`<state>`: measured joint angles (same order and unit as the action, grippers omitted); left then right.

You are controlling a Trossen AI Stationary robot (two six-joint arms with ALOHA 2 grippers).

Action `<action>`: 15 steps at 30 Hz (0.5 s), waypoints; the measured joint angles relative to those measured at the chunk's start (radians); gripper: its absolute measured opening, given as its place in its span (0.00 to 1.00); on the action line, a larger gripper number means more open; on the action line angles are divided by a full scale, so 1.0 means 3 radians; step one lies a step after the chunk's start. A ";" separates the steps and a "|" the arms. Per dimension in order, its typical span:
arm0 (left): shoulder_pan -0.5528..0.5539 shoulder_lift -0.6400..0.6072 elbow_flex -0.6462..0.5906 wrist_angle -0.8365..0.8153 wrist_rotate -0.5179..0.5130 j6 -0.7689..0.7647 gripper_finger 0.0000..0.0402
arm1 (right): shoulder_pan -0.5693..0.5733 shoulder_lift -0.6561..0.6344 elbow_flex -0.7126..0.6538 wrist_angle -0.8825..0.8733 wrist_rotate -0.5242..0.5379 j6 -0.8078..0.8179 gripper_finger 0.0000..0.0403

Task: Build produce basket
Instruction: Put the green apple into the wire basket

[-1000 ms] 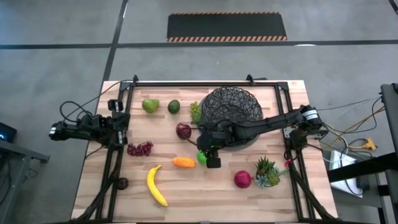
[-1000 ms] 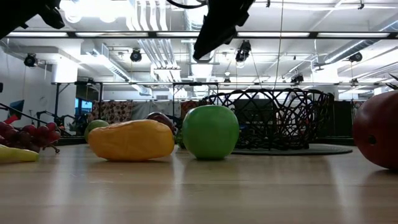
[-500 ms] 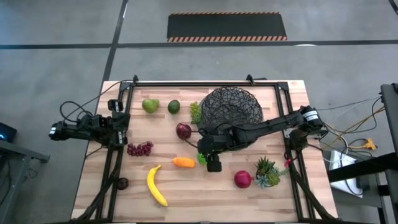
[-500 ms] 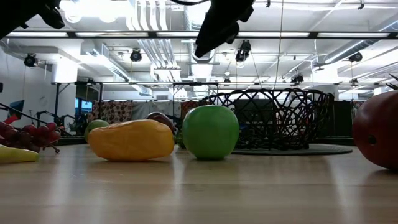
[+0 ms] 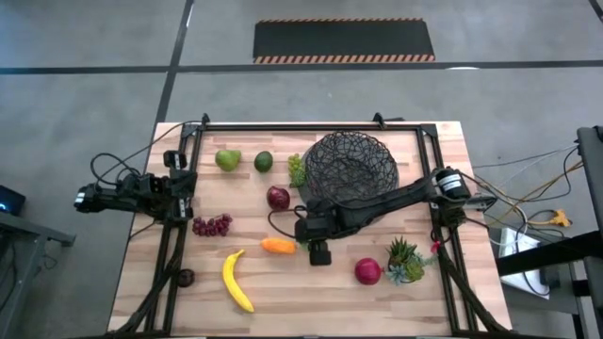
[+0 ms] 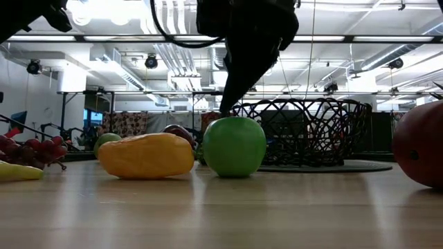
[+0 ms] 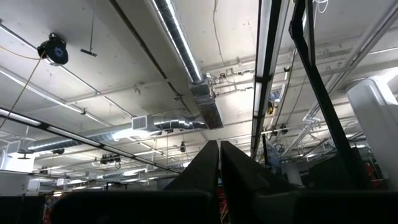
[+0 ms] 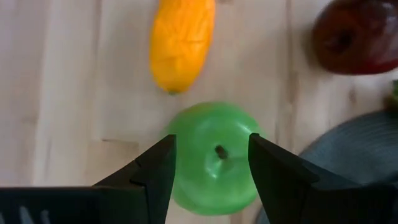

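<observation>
My right gripper [image 8: 211, 140] is open and points down over the green apple [image 8: 214, 160], one finger on each side of its stem end. In the low view its fingers [image 6: 228, 104] reach down to about the apple's top [image 6: 234, 146]. I cannot tell whether they touch it. The apple rests on the table beside the orange piece [image 5: 277, 246], near the round black wire basket [image 5: 350, 168]. My left gripper [image 7: 219, 168] is shut and parked at the table's left edge [image 5: 122, 196], pointing at the ceiling.
On the table lie a dark red apple [image 5: 278, 198], purple grapes [image 5: 212, 225], a banana [image 5: 236, 281], a pear [image 5: 227, 160], a lime [image 5: 264, 161], green grapes [image 5: 296, 169], a red apple [image 5: 367, 271] and a potted plant [image 5: 405, 259]. Black frame rails run along the table's sides.
My right arm has dropped lower and its gripper has come straight down from high above the table to the top of the green apple. The apple and the other fruits have stayed where they were.
</observation>
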<state>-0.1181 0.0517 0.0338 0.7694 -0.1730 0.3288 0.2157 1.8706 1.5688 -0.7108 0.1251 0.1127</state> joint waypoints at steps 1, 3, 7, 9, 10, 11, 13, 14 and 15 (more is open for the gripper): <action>0.0000 0.0000 0.0000 0.0000 0.0000 -0.0001 0.00 | 0.0000 -0.0005 0.0000 0.0000 0.0049 0.0000 0.46; 0.0000 0.0000 0.0000 -0.0001 0.0000 -0.0001 0.00 | 0.0000 -0.0009 0.0000 -0.0024 0.0107 0.0000 0.46; 0.0000 0.0000 0.0000 -0.0001 0.0000 -0.0003 0.00 | 0.0000 -0.0008 -0.0003 -0.0044 0.0111 0.0000 0.46; 0.0000 0.0000 0.0000 -0.0001 0.0000 -0.0004 0.00 | 0.0000 -0.0008 -0.0003 -0.0041 0.0111 0.0000 0.46; 0.0000 0.0000 0.0000 -0.0001 0.0000 -0.0004 0.00 | 0.0001 -0.0008 -0.0003 -0.0042 0.0110 0.0000 0.46; 0.0000 0.0000 0.0000 -0.0001 0.0000 -0.0006 0.00 | 0.0001 -0.0008 -0.0006 -0.0037 0.0111 0.0000 0.46; 0.0000 0.0000 0.0000 -0.0002 0.0000 -0.0007 0.00 | 0.0001 -0.0008 -0.0033 -0.0027 0.0110 0.0010 0.46; 0.0000 0.0000 0.0000 -0.0002 0.0000 -0.0007 0.00 | 0.0001 -0.0008 -0.0049 -0.0026 0.0111 0.0019 0.46; 0.0000 0.0000 0.0000 -0.0002 0.0000 -0.0007 0.00 | 0.0001 -0.0008 -0.0066 -0.0025 0.0111 0.0031 0.46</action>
<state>-0.1181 0.0517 0.0338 0.7689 -0.1730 0.3267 0.2161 1.8683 1.5492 -0.7182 0.1585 0.1220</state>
